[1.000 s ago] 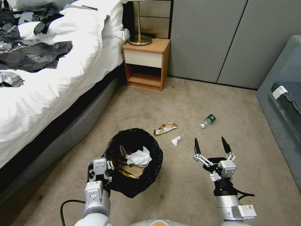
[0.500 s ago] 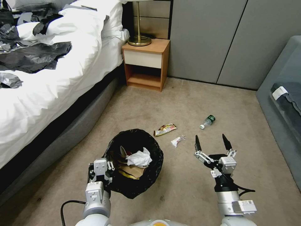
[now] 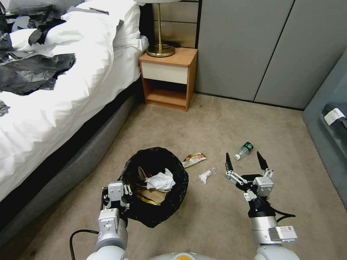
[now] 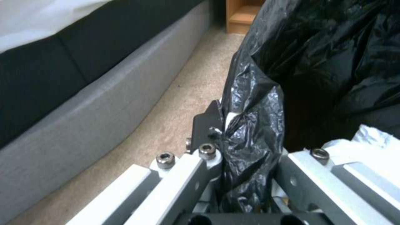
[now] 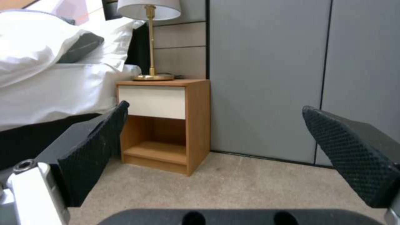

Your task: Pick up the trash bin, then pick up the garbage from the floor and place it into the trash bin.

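Note:
In the head view, the trash bin (image 3: pixel 170 202) with its black liner hangs at my lower left, holding crumpled tissue and brown paper. My left gripper (image 3: pixel 122 195) is shut on its near rim. In the left wrist view, the fingers pinch the crinkled liner (image 4: pixel 254 125). Garbage lies on the carpet just beyond the bin: a yellow wrapper (image 3: pixel 194 159), a small white wrapper (image 3: pixel 206 175) and a small plastic bottle (image 3: pixel 244 149). My right gripper (image 3: pixel 243 159) hovers open with nothing in it, right of the white wrapper and just short of the bottle. Its two black pads (image 5: pixel 93 147) stand wide apart.
A bed (image 3: pixel 54 108) with white linen and black plastic bags runs along the left. A wooden nightstand (image 3: pixel 170 77) with a brass lamp (image 3: pixel 159 47) stands against the back wall beside grey cabinet doors (image 3: pixel 245 47). A grey sofa (image 3: pixel 332 122) is at the right edge.
The whole view has shifted, so the camera has moved forward and turned slightly. The litter now sits closer to my right gripper. Both grippers hold the same pose.

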